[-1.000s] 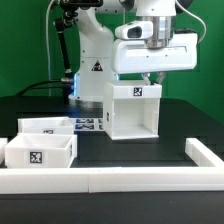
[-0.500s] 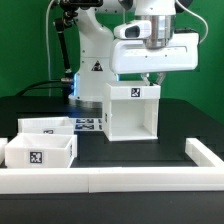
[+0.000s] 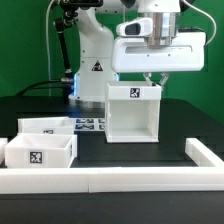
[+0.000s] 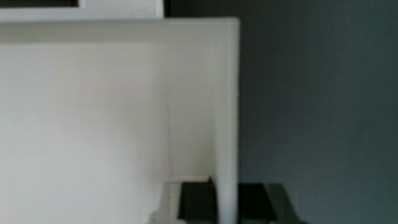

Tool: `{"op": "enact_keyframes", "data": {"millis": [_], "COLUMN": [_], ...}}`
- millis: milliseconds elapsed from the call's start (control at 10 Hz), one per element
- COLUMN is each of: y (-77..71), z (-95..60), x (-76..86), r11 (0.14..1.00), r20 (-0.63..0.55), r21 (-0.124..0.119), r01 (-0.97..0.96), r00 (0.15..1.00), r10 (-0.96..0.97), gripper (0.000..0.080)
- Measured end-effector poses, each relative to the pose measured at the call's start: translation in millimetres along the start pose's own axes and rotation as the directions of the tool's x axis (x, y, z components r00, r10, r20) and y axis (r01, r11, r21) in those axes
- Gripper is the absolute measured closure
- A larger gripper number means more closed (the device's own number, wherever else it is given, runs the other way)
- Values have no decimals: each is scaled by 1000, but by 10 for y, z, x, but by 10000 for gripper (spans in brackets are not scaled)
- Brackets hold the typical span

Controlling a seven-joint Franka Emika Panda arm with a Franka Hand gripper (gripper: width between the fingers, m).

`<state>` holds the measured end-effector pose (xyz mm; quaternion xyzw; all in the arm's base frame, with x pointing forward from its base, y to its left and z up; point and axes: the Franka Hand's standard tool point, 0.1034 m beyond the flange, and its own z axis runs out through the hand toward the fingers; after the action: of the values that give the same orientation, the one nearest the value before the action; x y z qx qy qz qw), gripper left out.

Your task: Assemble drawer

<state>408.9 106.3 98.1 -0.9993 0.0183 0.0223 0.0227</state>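
Observation:
The white drawer housing (image 3: 133,112) stands upright on the black table, open side facing the camera, with a tag on its top front. My gripper (image 3: 151,80) is right above its top edge. In the wrist view the two dark fingers (image 4: 192,200) sit tight against both sides of one thin housing wall (image 4: 205,100), so the gripper (image 4: 226,200) is shut on that wall. Two shallow white trays with tags lie at the exterior view's left, one in front (image 3: 40,153) and one behind it (image 3: 45,126).
The long white border rail (image 3: 110,180) runs along the front and turns back at the exterior view's right (image 3: 205,152). The marker board (image 3: 90,124) lies flat between the trays and the housing. The robot base (image 3: 95,55) stands behind.
The gripper hand has shifted a little at about the same height, and the housing is in nearly the same place in the exterior view. The trays have not moved.

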Motion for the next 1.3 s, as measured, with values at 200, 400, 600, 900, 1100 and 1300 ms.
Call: {"op": "enact_keyframes", "data": {"millis": [200,400,600,900,1100,1300], "y": [-4,33,56,91,88,87], "z": [-9,-28,-42,-55,-56,-56], "x": [260,525,739,877,879,878], "r11": [1000,1000,1000,996,996,996], "r20": [-28,-50,-69,-97,-97,-97], "r21": [14,25,30,25,25,25], "r01": [-12,-1,8,86,87,87], "r00": [1000,999,998,992,992,992], "r10": [13,2,-6,-84,-84,-84], "gripper": [762,762,762,762,762,762]}}
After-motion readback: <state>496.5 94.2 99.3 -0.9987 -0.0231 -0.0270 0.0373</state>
